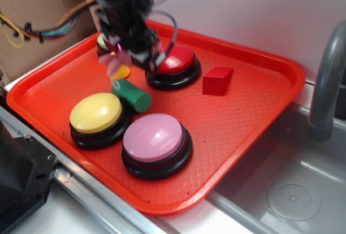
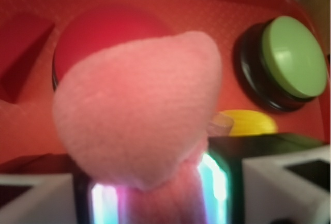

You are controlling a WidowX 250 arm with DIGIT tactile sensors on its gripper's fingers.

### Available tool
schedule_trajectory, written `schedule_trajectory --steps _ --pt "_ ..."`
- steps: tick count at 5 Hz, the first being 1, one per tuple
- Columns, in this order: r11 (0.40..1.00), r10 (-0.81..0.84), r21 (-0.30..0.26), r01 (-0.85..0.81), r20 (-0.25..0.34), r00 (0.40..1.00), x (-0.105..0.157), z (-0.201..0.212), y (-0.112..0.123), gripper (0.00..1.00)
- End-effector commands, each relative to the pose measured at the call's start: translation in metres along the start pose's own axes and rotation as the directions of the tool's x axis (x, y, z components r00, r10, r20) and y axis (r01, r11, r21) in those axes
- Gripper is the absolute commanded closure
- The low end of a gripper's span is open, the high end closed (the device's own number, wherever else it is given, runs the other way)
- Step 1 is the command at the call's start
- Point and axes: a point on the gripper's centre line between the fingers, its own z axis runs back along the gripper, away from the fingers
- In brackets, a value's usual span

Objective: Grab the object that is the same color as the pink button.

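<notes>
The tool (image 1: 125,55), in the upper left of the exterior view, is closed on the pink plush toy (image 2: 139,120); the wrist view shows the toy pinched between its fingers and filling the middle of the frame. The toy hangs clear of the red tray (image 1: 254,115), above the yellow piece (image 1: 122,72) and the green cylinder (image 1: 132,94), beside the red button (image 1: 174,61). Its colour matches the pink button (image 1: 154,136) at lower centre, so the grab looks essentially done, with little left beyond holding it securely.

Red tray (image 1: 259,109) with four buttons, green cylinder (image 1: 131,95), red block (image 1: 217,80).
</notes>
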Motion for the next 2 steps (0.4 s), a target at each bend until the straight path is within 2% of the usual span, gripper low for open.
schedule_trajectory --steps 1,2 --pt "0.973 0.174 -0.157 -0.167 0.036 0.984 0.012 0.087 0.048 1.0" --pt "0.961 0.216 -0.189 -0.202 0.056 0.975 0.006 0.106 0.06 1.0"
